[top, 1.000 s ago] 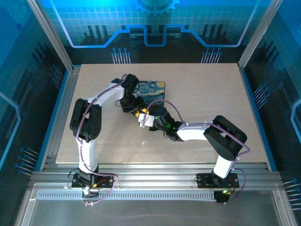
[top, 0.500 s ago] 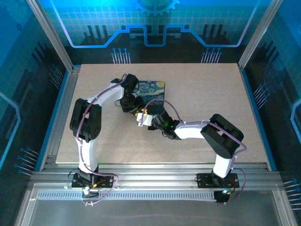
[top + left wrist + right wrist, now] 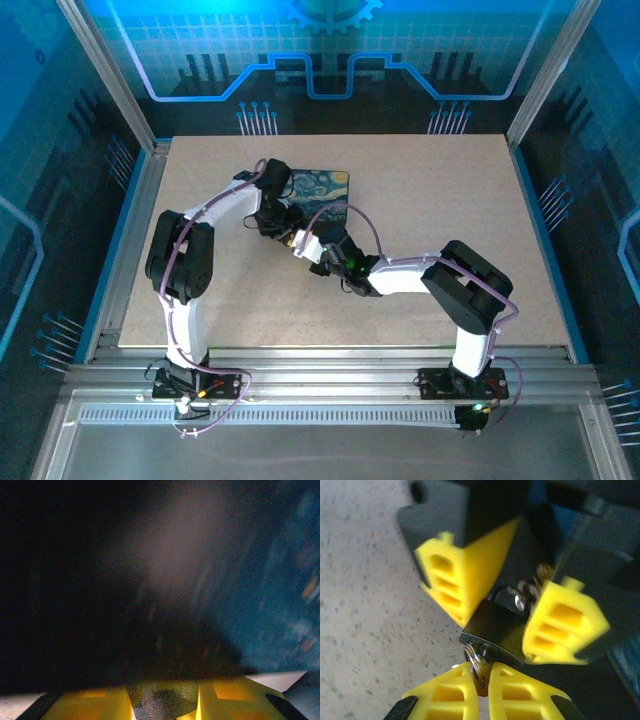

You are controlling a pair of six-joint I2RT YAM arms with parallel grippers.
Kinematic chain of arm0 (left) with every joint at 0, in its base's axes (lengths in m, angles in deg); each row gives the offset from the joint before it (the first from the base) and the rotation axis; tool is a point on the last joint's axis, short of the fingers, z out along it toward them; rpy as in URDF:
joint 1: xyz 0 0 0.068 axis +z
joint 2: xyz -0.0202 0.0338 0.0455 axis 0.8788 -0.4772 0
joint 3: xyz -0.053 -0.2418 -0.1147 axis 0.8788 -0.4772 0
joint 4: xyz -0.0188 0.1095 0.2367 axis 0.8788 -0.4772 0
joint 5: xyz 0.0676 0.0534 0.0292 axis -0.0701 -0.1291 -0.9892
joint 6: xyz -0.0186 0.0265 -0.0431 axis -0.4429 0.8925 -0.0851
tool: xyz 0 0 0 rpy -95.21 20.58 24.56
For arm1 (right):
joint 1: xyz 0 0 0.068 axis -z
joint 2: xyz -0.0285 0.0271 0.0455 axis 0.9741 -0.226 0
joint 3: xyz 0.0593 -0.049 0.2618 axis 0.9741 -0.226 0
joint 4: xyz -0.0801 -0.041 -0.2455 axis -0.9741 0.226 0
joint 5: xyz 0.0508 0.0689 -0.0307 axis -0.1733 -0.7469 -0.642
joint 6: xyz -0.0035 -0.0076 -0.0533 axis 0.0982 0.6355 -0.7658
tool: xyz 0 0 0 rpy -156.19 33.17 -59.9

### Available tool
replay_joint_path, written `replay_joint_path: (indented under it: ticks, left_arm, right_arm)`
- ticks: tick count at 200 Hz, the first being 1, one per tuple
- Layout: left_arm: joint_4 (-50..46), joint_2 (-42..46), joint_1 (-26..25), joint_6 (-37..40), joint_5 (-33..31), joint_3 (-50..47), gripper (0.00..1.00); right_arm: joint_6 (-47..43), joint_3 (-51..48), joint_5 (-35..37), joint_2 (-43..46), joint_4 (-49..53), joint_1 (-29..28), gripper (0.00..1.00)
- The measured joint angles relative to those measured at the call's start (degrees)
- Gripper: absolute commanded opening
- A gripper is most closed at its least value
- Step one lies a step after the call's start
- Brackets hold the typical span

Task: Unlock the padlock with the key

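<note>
Left arm reaches forward, elbow bent, and its left gripper [image 3: 498, 636] clamps the padlock [image 3: 492, 627] just beside the painted box [image 3: 325, 190]. Right arm stretches across, and its right gripper [image 3: 300, 243] is pinched tight on the key [image 3: 480, 680] under the lock. The table [image 3: 450, 200] lies open to the right.

Small dark padlock [image 3: 495, 630], key [image 3: 480, 681] touching its base
</note>
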Motion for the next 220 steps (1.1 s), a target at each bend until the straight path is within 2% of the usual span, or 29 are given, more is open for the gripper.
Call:
replay_joint_path:
  ticks: [58,66,84,99,126,157,196,220]
  left_arm:
    - [4.9,1.9,0.0,-5.0,1.1,-4.1,0.0]
    - [5.2,2.0,0.0,-5.3,1.2,-4.3,0.08]
    - [5.5,2.1,0.0,-5.7,1.2,-4.5,0.35]
    - [5.6,2.1,-0.1,-5.6,1.2,-4.5,0.45]
    - [4.2,3.1,-0.1,-4.7,1.8,-4.6,0.51]
    - [3.0,4.9,0.0,-4.6,1.8,-4.8,0.54]
    - [2.6,7.7,0.8,-4.6,1.3,-5.2,0.55]
    - [2.1,9.5,2.4,-4.0,-0.1,-5.2,0.55]
  right_arm:
    - [37.8,-3.8,4.7,0.2,-6.7,-1.8,0.01]
    - [41.6,-4.4,4.7,0.2,-7.6,-1.9,0.01]
    - [48.1,-5.0,4.8,0.1,-8.5,-1.9,0.01]
    - [52.5,-5.2,4.7,0.1,-8.7,-1.8,0.02]
    - [58.2,-6.4,4.9,-0.7,-9.4,-0.3,0.02]
    - [61.3,-7.6,4.8,-3.2,-9.7,1.6,0.05]
    - [61.1,-7.7,3.8,-4.6,-9.7,2.4,0.23]
    - [59.6,-8.3,2.6,-4.6,-10.7,2.8,0.3]
